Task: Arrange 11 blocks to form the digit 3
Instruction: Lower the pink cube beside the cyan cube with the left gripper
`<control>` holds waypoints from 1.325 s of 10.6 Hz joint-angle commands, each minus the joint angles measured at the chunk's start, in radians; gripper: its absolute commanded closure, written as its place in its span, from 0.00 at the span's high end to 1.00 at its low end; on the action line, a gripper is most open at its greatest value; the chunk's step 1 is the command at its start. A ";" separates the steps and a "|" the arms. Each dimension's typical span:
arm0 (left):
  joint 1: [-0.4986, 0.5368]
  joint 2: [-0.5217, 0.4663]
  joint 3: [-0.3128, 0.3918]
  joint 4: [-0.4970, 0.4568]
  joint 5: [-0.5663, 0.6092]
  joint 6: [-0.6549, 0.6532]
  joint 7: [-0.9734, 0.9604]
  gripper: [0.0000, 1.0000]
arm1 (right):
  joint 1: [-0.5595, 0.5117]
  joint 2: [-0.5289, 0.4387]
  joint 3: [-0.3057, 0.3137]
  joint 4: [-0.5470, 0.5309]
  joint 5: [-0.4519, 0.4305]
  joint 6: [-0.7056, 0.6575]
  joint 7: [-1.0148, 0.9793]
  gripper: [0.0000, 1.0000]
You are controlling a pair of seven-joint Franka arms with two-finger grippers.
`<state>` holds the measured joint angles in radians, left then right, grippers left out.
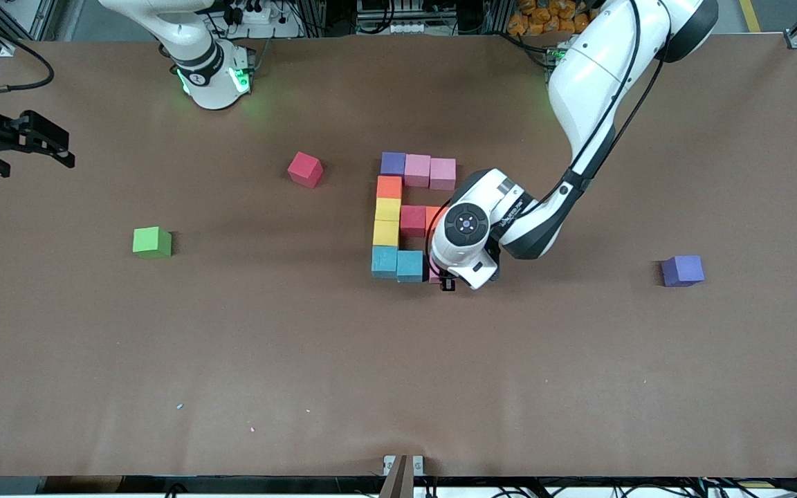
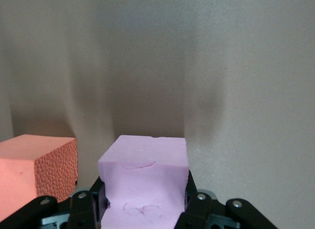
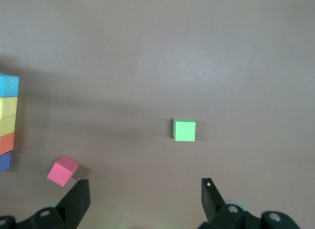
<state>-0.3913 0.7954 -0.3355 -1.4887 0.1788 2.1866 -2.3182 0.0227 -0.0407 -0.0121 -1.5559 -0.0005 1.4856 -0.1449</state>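
R gripper (image 1: 32,142) waits at the right arm's end of the table, fingers wide apart, nothing between them. Green foam cube (image 1: 152,243), loose red foam cube (image 1: 305,169), then the multicoloured foam-cube digit (image 1: 398,214) mid-table. L gripper (image 2: 147,209) clamps a pink foam cube (image 2: 145,182) just beside the blue cubes (image 1: 398,263). No legible writing. Purple foam cube (image 1: 682,270) toward the left arm's end.

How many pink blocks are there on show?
3. Two pink blocks sit side by side in the figure's bar farthest from the front camera; a third is gripped in the left claw. Others may be hidden.
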 commanded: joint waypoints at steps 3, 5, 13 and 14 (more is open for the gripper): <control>-0.026 0.027 0.012 0.050 -0.022 -0.018 -0.017 0.00 | 0.002 -0.004 0.003 0.011 -0.004 -0.014 0.016 1.00; -0.028 0.028 0.012 0.050 -0.022 -0.016 -0.017 0.00 | 0.002 -0.004 0.003 0.011 -0.004 -0.014 0.014 1.00; -0.035 0.036 0.012 0.050 -0.021 -0.015 -0.029 0.00 | 0.000 -0.004 0.009 0.011 -0.004 -0.018 0.016 1.00; -0.035 0.034 0.012 0.050 -0.021 -0.013 -0.029 0.00 | 0.000 -0.004 0.009 0.011 -0.004 -0.019 0.016 1.00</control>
<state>-0.4115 0.8191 -0.3354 -1.4657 0.1788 2.1866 -2.3289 0.0228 -0.0407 -0.0073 -1.5559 -0.0009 1.4826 -0.1448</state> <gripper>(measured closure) 0.396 0.000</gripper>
